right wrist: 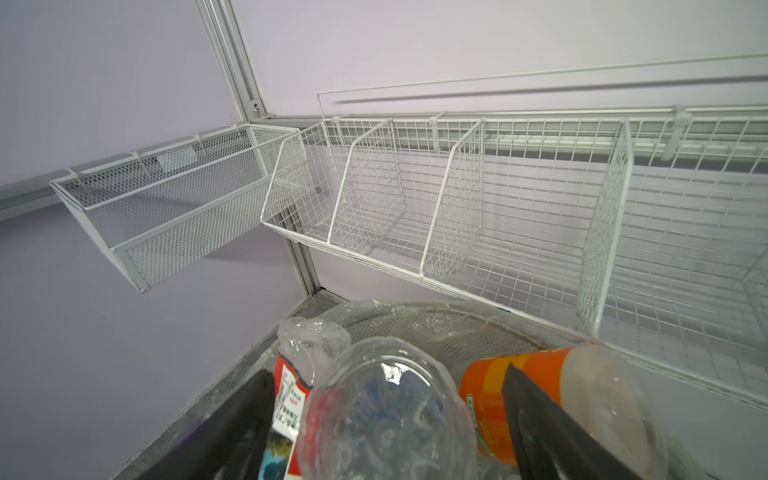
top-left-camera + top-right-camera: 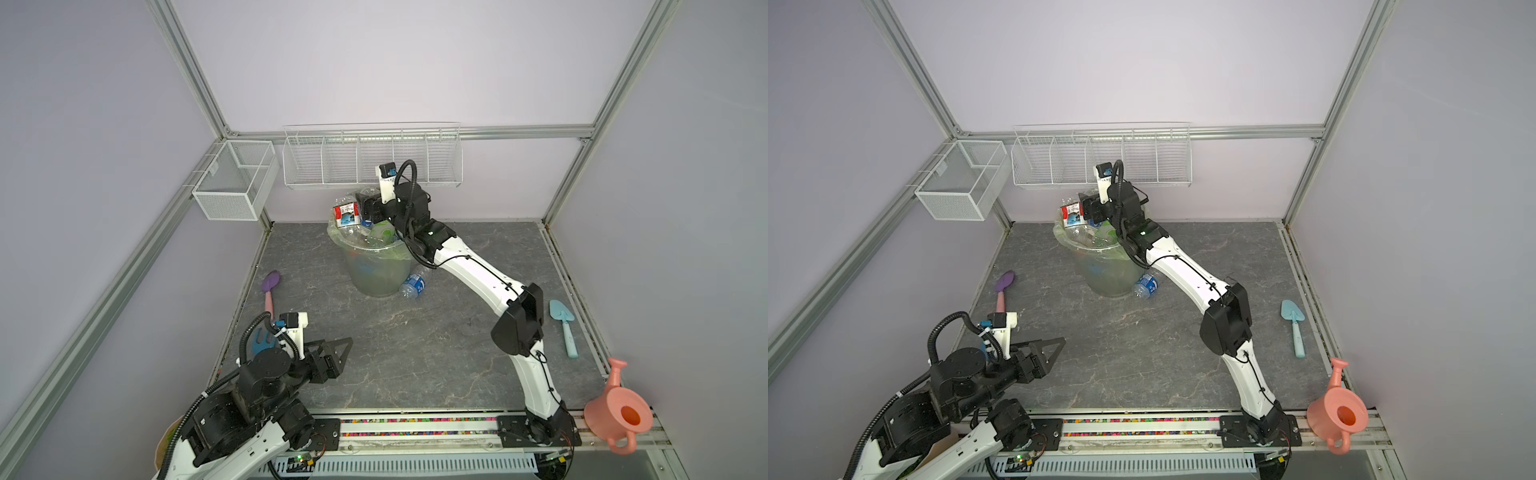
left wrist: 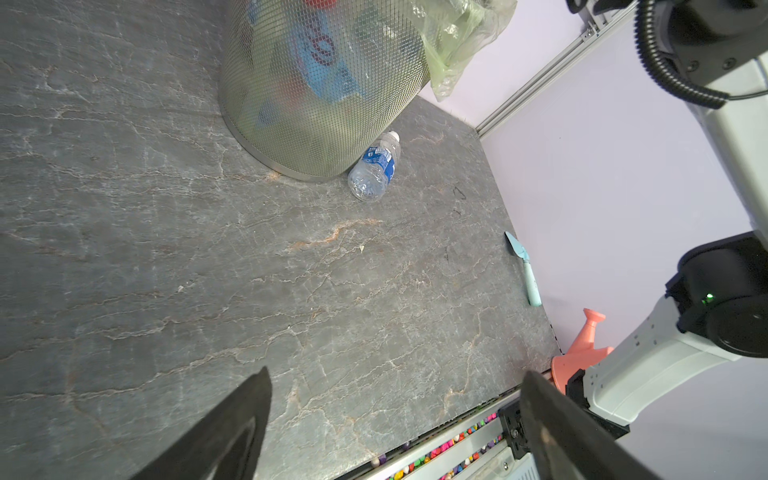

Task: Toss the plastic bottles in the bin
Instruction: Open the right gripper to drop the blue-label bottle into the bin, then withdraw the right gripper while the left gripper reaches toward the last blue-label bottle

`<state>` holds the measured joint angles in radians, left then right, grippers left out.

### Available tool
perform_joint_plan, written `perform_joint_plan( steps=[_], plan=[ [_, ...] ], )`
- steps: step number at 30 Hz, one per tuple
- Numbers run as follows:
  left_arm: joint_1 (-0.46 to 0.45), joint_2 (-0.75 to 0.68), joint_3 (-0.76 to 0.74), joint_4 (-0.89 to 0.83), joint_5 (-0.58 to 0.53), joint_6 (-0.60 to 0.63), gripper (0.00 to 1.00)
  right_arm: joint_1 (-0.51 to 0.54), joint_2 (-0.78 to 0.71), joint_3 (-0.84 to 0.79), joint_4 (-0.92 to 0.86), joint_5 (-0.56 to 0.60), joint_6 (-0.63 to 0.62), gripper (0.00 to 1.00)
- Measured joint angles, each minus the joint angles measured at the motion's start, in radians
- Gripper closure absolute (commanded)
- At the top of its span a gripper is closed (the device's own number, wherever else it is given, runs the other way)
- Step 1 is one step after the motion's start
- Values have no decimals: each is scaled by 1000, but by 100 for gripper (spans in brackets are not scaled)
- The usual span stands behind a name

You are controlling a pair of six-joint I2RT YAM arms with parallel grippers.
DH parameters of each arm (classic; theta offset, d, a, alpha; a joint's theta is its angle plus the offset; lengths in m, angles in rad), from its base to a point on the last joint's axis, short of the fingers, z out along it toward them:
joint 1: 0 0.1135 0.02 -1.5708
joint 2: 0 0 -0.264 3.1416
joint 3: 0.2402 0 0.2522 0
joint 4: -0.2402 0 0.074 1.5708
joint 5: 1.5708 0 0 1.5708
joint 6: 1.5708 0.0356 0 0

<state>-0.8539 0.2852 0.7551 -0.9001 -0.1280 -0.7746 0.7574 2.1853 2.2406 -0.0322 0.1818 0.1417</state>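
The bin (image 2: 376, 270) (image 2: 1108, 274) stands at the back middle of the table, piled above its rim with plastic bottles. On top are a red-and-white-labelled one (image 2: 347, 214) (image 1: 291, 395), an orange-labelled one (image 1: 486, 386) and a green one (image 2: 382, 232). My right gripper (image 2: 365, 208) (image 1: 386, 370) hangs over the pile, open. A clear bottle (image 1: 386, 415) lies bottom-up between its fingers with gaps on both sides. One blue-labelled bottle (image 2: 413, 286) (image 3: 374, 168) lies on the table against the bin's base. My left gripper (image 2: 345, 353) (image 3: 397, 372) hovers open and empty at the front left.
A purple spade (image 2: 271, 286) lies at the left edge and a blue rake (image 2: 262, 340) under my left arm. A light-blue trowel (image 2: 564, 328) and a pink watering can (image 2: 619, 411) are at the right. White wire baskets (image 2: 374, 158) (image 2: 235, 183) hang on the walls behind the bin.
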Motion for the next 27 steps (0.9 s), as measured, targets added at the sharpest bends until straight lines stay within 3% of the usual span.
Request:
perform_joint_plan(
  steps=[15, 27],
  plan=[
    [0, 120, 2, 37, 2, 33, 7, 10, -565, -433, 136, 34, -23, 12],
    [-15, 389, 29, 172, 24, 130, 6, 10, -982, -941, 105, 171, -29, 12]
  ],
)
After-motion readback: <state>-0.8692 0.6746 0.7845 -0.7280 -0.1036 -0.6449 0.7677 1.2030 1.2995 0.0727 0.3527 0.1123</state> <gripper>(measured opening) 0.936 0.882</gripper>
